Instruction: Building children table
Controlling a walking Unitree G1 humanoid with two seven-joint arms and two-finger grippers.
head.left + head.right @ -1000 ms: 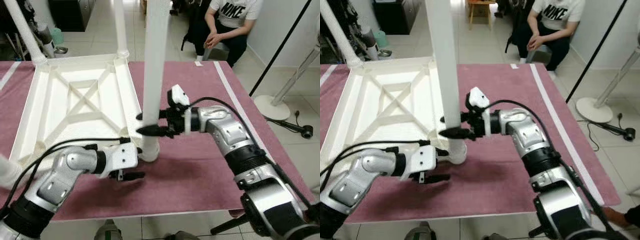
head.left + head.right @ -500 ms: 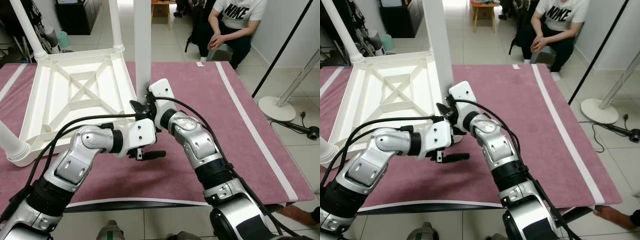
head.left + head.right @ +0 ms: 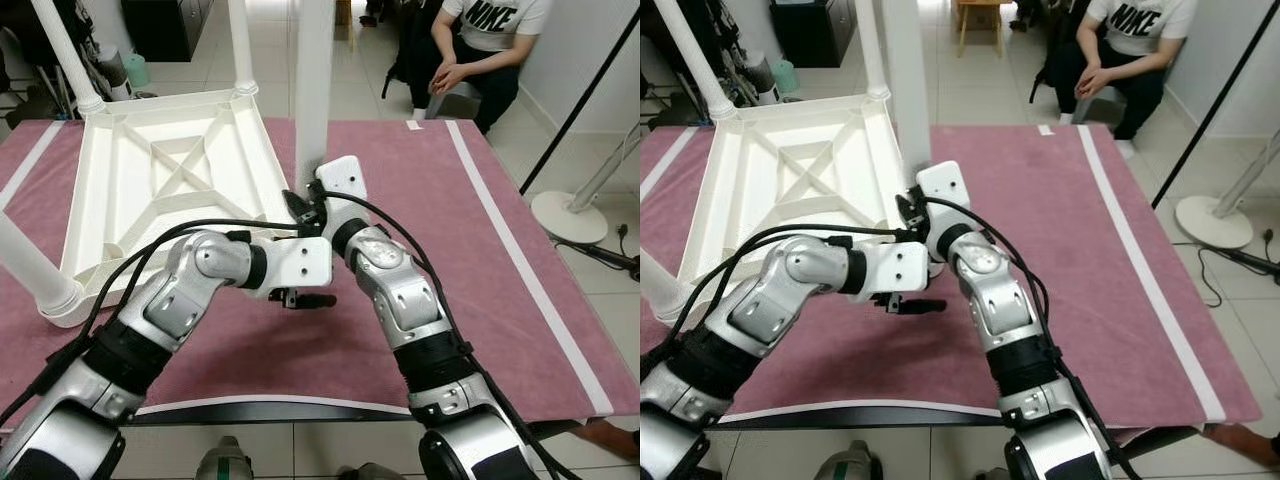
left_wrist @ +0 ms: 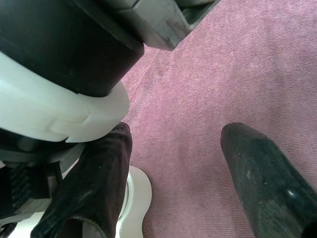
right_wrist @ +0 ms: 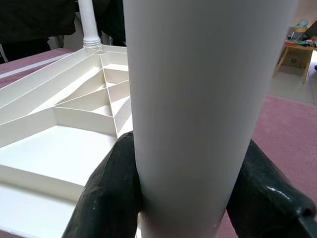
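Note:
The white children's table [image 3: 120, 215] lies upside down on the maroon mat [image 3: 450, 250], its ribbed underside facing up. One white leg [image 3: 312, 90] stands upright at its near right corner. My right gripper [image 3: 302, 207] is shut on that leg low down, and its black fingers [image 5: 111, 198] press both sides of the leg [image 5: 193, 99]. My left gripper [image 3: 312, 298] is open, hovering well above the mat in front of the leg's base. Bare mat shows between its fingers [image 4: 262, 173], and my right wrist is close above them.
Three more legs stand at the other corners: far left [image 3: 65, 50], far right [image 3: 240, 45], near left [image 3: 35, 265]. A person [image 3: 480, 40] sits beyond the mat at the back right. A white stand base [image 3: 570, 215] is on the floor to the right.
The camera has shifted, so the table sits differently in the picture. My right gripper keeps its hold on the leg. My left gripper stays open and now lies nearer the leg's base.

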